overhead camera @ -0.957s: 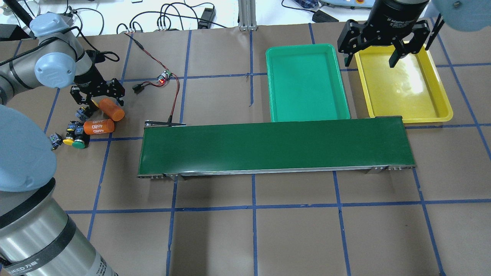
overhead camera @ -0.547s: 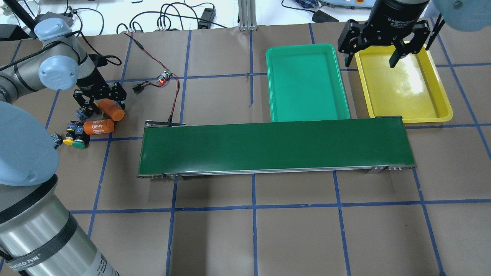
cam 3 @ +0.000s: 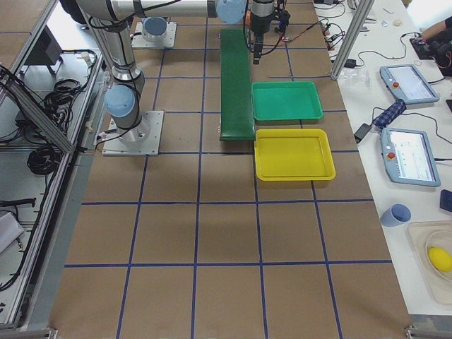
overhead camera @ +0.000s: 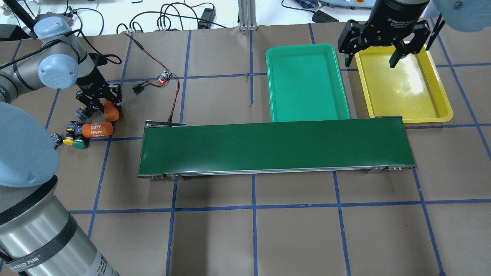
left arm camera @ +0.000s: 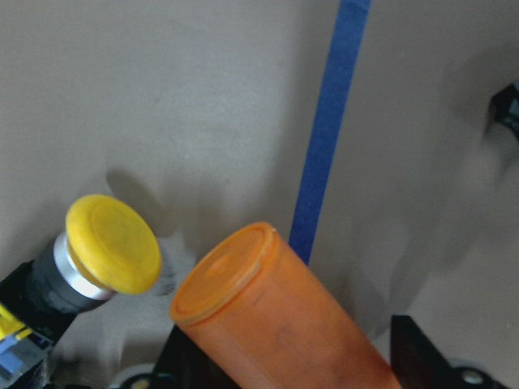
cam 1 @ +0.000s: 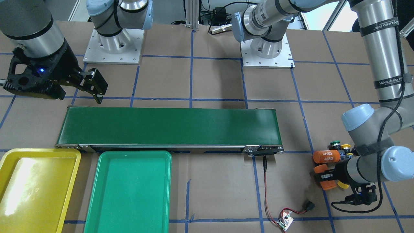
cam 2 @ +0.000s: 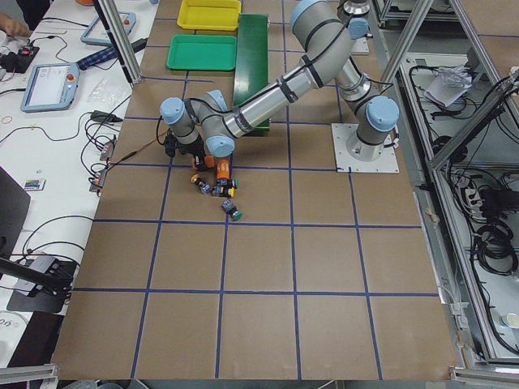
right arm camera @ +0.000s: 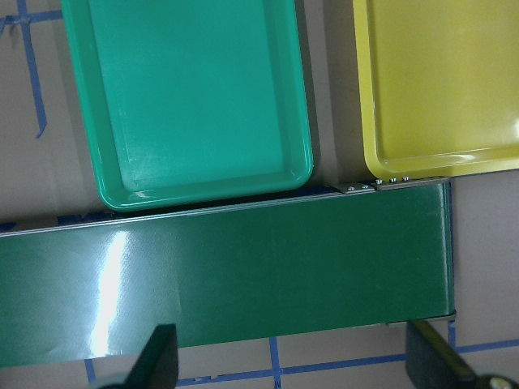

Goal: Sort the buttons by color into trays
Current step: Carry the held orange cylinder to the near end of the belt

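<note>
**Left gripper** [overhead camera: 102, 105]: low over the table, jaws partway spread. One finger [left arm camera: 418, 352] stands on each side of an orange cylinder [left arm camera: 276, 316] lying flat. The jaws have closed onto it, so it is pinched.

**Yellow button** [left arm camera: 112, 241]: on its side just outside the gripper's other finger. Its cap is near the cylinder's end but apart from it.

**Yellow-capped button** [overhead camera: 68, 142] and **green-capped button** [overhead camera: 79, 144]: side by side with caps touching. They sit near the left gripper, on its robot-ward side.

**Fourth button** [overhead camera: 56, 138]: just beyond that pair, farther from the gripper. The arm partly hides it, and its cap colour cannot be told.

**Second cylinder** [overhead camera: 98, 129], marked 4680: between the left gripper and the pair, against their blocks.

**Right gripper** [overhead camera: 370, 61]: hangs high, jaws spread wide, carrying nothing.

**Green tray** [overhead camera: 307, 84] and **yellow tray** [overhead camera: 410, 92]: side by side below the right gripper. Both are well apart from the left gripper and from all four buttons.

**Belt** [overhead camera: 274, 145]: long and dark green. One end is near the left gripper and the other lies beneath the right gripper, against the trays' rims.
</note>
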Action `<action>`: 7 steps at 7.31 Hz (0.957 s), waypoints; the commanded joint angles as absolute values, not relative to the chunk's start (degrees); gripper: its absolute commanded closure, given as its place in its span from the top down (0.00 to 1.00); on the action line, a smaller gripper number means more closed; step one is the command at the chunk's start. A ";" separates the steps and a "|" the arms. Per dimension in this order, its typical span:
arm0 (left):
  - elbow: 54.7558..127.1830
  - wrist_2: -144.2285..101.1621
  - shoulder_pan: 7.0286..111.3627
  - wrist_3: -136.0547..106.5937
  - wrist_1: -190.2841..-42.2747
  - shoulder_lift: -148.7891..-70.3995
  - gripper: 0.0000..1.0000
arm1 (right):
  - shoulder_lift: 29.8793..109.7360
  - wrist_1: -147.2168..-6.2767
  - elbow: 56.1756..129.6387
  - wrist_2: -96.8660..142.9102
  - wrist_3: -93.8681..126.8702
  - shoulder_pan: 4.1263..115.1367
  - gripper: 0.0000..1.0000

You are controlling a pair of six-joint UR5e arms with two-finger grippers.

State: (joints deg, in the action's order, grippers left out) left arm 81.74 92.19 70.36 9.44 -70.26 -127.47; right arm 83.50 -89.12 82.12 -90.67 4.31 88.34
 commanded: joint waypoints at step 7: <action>91.80 91.49 87.17 37.48 -86.49 -106.72 0.09 | 83.58 -89.21 82.09 -90.70 4.31 88.42 1.00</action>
